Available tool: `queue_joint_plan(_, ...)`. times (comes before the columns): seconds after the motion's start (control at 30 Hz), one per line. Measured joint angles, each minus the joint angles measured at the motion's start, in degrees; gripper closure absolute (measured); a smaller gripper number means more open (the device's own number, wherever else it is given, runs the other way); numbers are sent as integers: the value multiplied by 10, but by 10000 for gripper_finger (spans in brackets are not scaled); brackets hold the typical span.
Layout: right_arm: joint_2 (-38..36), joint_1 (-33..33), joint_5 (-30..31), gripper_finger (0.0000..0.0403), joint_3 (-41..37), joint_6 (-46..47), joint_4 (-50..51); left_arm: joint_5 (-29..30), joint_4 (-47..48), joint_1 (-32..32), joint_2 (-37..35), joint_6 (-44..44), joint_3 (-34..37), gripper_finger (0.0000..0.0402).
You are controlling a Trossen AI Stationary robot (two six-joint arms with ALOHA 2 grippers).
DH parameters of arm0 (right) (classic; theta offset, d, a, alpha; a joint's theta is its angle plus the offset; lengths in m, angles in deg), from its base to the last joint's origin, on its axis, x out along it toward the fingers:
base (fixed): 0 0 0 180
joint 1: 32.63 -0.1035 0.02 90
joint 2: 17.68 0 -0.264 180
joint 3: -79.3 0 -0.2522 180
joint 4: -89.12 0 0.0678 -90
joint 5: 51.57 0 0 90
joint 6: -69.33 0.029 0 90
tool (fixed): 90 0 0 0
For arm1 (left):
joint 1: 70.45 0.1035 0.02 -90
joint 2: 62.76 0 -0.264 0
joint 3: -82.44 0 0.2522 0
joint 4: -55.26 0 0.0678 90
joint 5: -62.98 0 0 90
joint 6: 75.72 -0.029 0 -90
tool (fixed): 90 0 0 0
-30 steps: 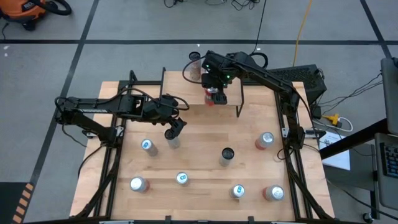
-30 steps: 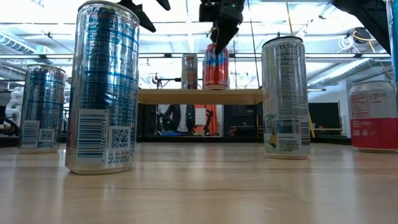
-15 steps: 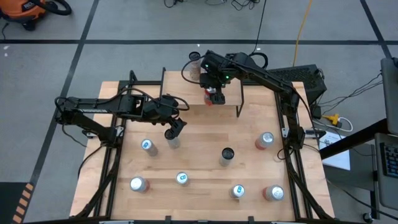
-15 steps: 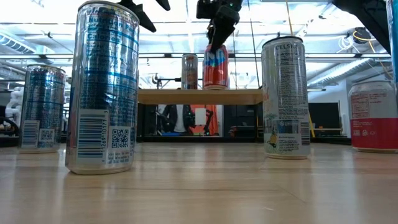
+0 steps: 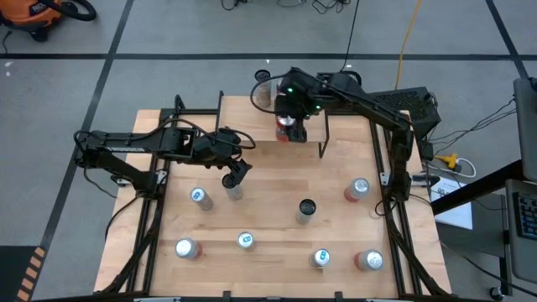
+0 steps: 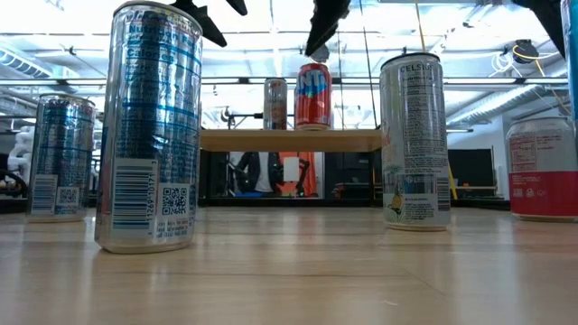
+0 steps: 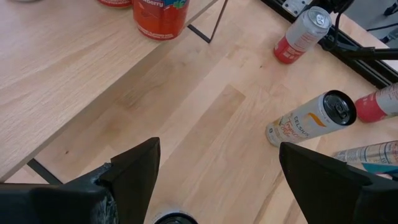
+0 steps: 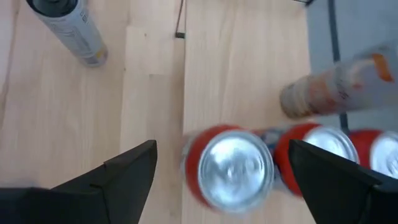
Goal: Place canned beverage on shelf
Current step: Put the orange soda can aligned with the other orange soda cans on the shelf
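Blurred in right wrist view: red can (image 8: pixel 229 165) tops beside shelf (image 8: pixel 242 74) edge. Labels unreadable. Shelf partly hidden under right arm (image 5: pixel 361 96) in high view.

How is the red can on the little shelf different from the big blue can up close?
The red can stands up on the shelf; the blue can stands down on the table. The red can is red and orange with blue letters; the blue can is silver with blue print. The red can has the right hand open above it; the blue can has no hand over it. Both stand upright.
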Motion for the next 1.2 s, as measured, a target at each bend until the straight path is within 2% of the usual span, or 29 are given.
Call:
queue_joint_plan(0.2, -23, -14, 4, 73, 1, 73, 54, 0, 0, 0, 0, 0, 0, 71)
queue_joint_plan(0.3, -19, -15, -1, 94, 1, 121, 62, 0, 1, 0, 0, 0, 0, 71)
queue_joint_plan(0.37, -15, -15, -25, 115, 1, 149, 57, 0, 2, 0, 0, 0, 0, 71)
queue_joint_plan(0.47, -10, -19, -55, 155, 1, 189, 60, 0, 3, 0, 0, -2, 0, 71)
queue_joint_plan(0.63, -7, -31, -58, 238, -1, 196, 60, 0, 4, 0, 0, -1, 0, 71)
queue_joint_plan(0.93, -7, -25, -58, 386, -99, 149, 24, 0, 5, -1, 0, -3, 0, 71)
queue_joint_plan(1.0, -7, -21, -58, 398, -122, 148, 17, 0, 5, -1, 0, -3, 0, 71)
queue_joint_plan(1.2, -7, -6, -22, 390, -141, 156, 6, -3, 5, -1, 0, -4, 0, 71)
